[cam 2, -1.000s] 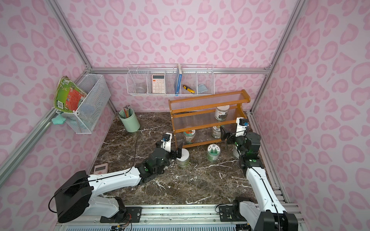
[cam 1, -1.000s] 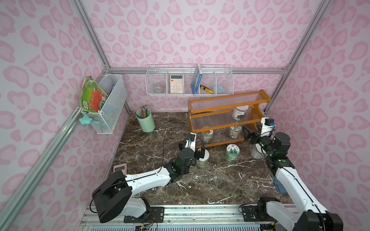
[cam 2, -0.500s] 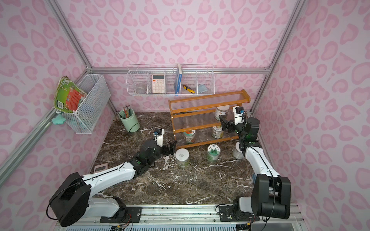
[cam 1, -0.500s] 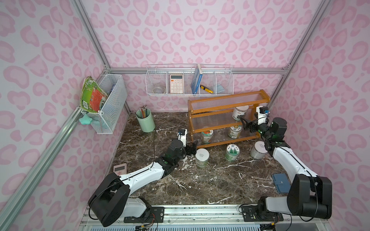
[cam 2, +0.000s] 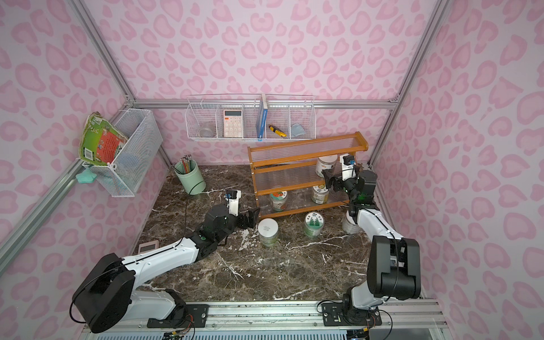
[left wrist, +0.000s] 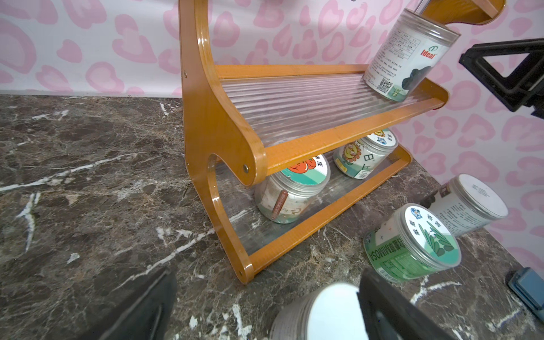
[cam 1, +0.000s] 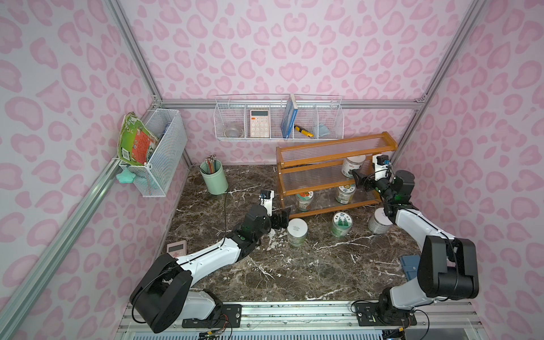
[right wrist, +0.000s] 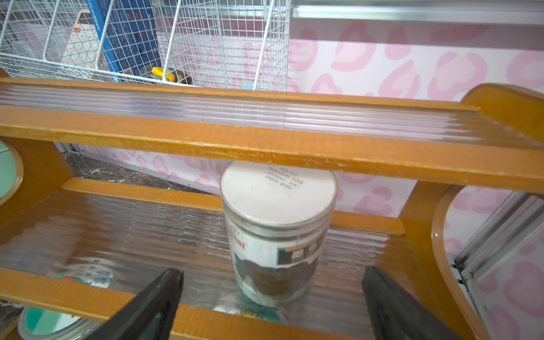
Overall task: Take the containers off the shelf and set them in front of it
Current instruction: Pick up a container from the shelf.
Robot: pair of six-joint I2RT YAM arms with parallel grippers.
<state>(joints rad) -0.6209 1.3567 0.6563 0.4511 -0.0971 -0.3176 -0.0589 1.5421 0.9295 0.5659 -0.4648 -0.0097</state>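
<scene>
**Right arm squares up to lone mid-tier jar**

The right gripper (right wrist: 272, 270), jaws spread wide and holding nothing, faced the tall white-lidded jar (right wrist: 276, 235) on the middle tier of the shelf (cam 1: 312, 170). The jar stood upright, long axis vertical, straight ahead of the gripper and centred betw. its two fingers (right wrist: 159, 300). The front rail ran below it and the top tier sat close over the lid. Whether the fingertips touched its sides couldn't be told; in both top views they overlapped its lower part. The right arm was by far the nearer. The likely next move was a level reach in under the top tier, then a squeeze across the jar's width, w/ little headroom to lift.

The left gripper (cam 1: 285, 216), also fully open and empty, hung low over the tabletop (cam 1: 294, 265) at the shelf's left end. It was just beside the plain-lidded jar (cam 1: 297, 232) already set out front. Closest to it on the bottom tier was the orange-pictured jar (cam 1: 304, 200), w/ the sunflower jar (cam 1: 345, 193) farther along. Also on the tabletop in front were the green-pictured jar (cam 1: 341, 225) and a white jar (cam 1: 378, 220), partly behind the right arm. Count: 3 of 6 off, 3 to go.
</scene>
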